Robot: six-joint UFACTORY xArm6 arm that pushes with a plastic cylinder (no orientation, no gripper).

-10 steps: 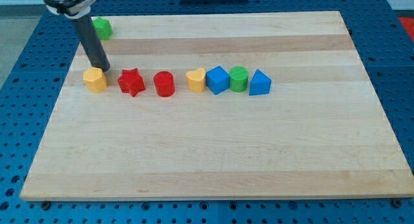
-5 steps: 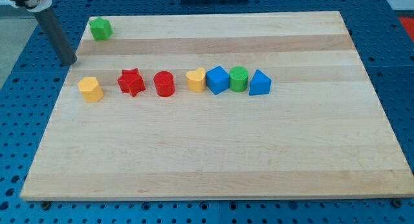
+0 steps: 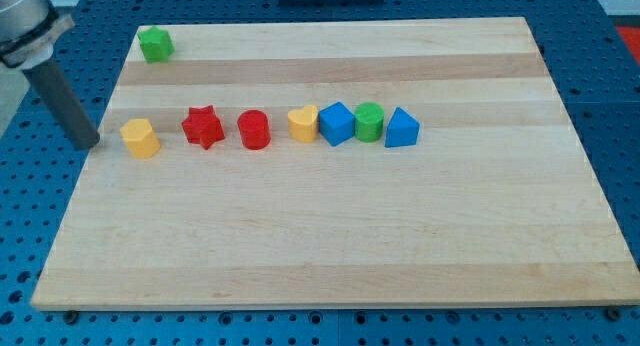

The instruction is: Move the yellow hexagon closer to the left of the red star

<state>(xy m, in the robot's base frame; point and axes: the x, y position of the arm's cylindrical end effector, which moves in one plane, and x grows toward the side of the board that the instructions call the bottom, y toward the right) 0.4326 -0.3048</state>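
The yellow hexagon sits near the board's left edge, left of the red star with a gap of about one block width between them. My tip is at the board's left edge, a short way left of the yellow hexagon and not touching it. The rod leans up toward the view's top left.
Right of the star runs a row: a red cylinder, a yellow heart, a blue block, a green cylinder and a blue triangle. A green block sits at the top left corner.
My tip has moved from behind the yellow hexagon out to the left and down, now level with its left side. The hexagon has shifted slightly left and down from the star.
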